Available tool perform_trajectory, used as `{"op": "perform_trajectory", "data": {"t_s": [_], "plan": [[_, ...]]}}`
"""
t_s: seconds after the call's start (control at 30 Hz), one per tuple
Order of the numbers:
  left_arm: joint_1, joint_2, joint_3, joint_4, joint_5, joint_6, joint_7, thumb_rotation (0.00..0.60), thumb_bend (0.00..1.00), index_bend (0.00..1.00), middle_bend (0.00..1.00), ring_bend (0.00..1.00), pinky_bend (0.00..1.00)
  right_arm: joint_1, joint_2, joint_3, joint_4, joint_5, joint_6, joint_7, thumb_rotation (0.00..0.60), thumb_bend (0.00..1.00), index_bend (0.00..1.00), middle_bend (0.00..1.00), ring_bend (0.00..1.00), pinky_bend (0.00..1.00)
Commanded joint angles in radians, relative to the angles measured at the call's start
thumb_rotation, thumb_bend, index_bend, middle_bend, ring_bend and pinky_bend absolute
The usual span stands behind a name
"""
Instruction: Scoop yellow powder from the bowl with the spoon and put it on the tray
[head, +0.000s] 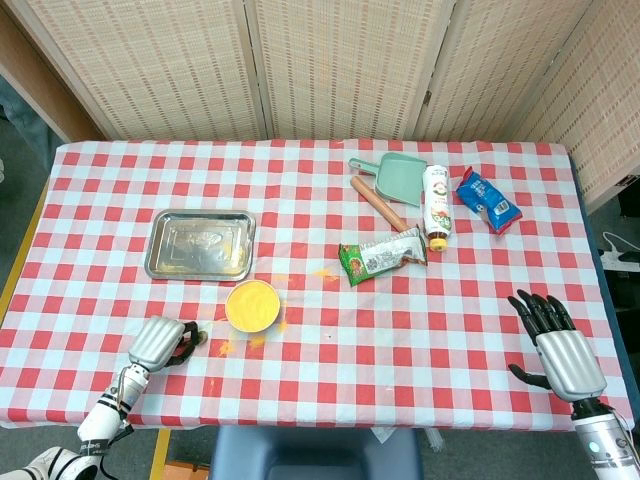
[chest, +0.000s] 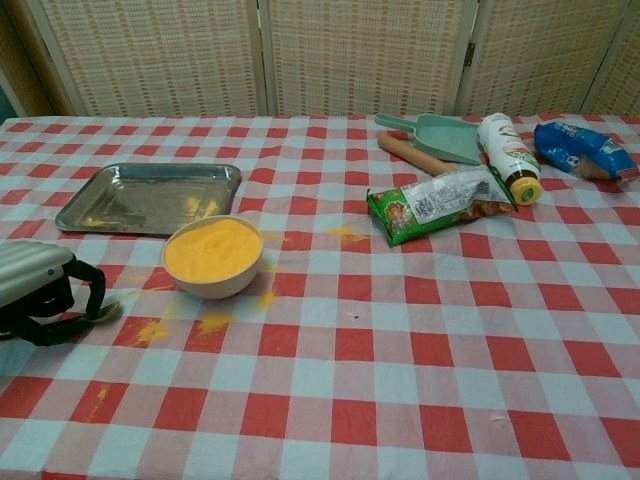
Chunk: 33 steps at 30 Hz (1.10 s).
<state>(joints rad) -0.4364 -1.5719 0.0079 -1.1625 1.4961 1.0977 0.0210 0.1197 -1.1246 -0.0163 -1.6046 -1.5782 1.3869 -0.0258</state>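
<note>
1. The spoon (chest: 103, 312) shows only as a small bowl end with yellow powder on it, poking out from the left hand's fingers at the lower left of the chest view. Its handle is hidden in the hand, so the long axis cannot be read for sure; the visible tip points right, toward the bowl.
2. The left hand (head: 158, 342) sits on the tablecloth at the lower left of the head view, fingers curled around the spoon, grasping it, silver back up.
3. The bowl (chest: 213, 256) stands just right of that hand, left of centre, filled with yellow powder (chest: 212, 249) nearly level with its rim.
4. Spilled patches of powder lie on the cloth between spoon and bowl and just below the bowl; another patch lies further right, near the green packet.
5. The tray (chest: 150, 197) lies flat above the bowl, in the left part of the frame, with faint yellow traces near its right side.
6. The right hand (head: 560, 347) hovers at the lower right of the head view, well apart from everything, fingers spread and holding nothing.
7. In the upper right lie a green packet (head: 382, 257), a rolling pin (head: 377, 203), a green dustpan (head: 397, 176), a bottle (head: 435, 206) on its side and a blue packet (head: 487, 199).
</note>
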Motion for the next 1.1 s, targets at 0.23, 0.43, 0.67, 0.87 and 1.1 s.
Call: {"op": "perform_trajectory", "data": {"t_s": [0.23, 0.43, 0.67, 0.87, 1.1], "plan": [[-0.006, -0.010, -0.009, 0.025, -0.013, -0.007, -0.021, 0.600, 0.63, 0.59, 1.00, 1.00, 1.00, 0.001, 0.002, -0.001, -0.003, 0.003, -0.004, -0.003, 0.600, 0.09, 0.00, 0.00, 0.00, 0.00], [-0.005, -0.012, -0.016, 0.033, -0.010, 0.012, -0.040, 0.600, 0.63, 0.59, 1.00, 1.00, 1.00, 0.004, 0.005, -0.004, -0.006, 0.006, -0.013, -0.003, 0.600, 0.09, 0.00, 0.00, 0.00, 0.00], [-0.002, -0.013, -0.026, 0.042, -0.010, 0.033, -0.089, 0.600, 0.77, 0.67, 1.00, 1.00, 1.00, 0.004, 0.006, -0.004, -0.007, 0.004, -0.012, -0.001, 0.600, 0.09, 0.00, 0.00, 0.00, 0.00], [0.006, 0.006, -0.036, 0.034, -0.019, 0.051, -0.115, 0.600, 0.81, 0.73, 1.00, 1.00, 1.00, 0.005, 0.006, -0.006, -0.007, 0.002, -0.015, 0.000, 0.600, 0.09, 0.00, 0.00, 0.00, 0.00], [0.024, 0.082, -0.046, -0.057, -0.022, 0.088, -0.171, 0.600, 0.84, 0.77, 1.00, 1.00, 1.00, 0.005, 0.007, -0.009, -0.009, -0.006, -0.011, 0.004, 0.600, 0.09, 0.00, 0.00, 0.00, 0.00]]}}
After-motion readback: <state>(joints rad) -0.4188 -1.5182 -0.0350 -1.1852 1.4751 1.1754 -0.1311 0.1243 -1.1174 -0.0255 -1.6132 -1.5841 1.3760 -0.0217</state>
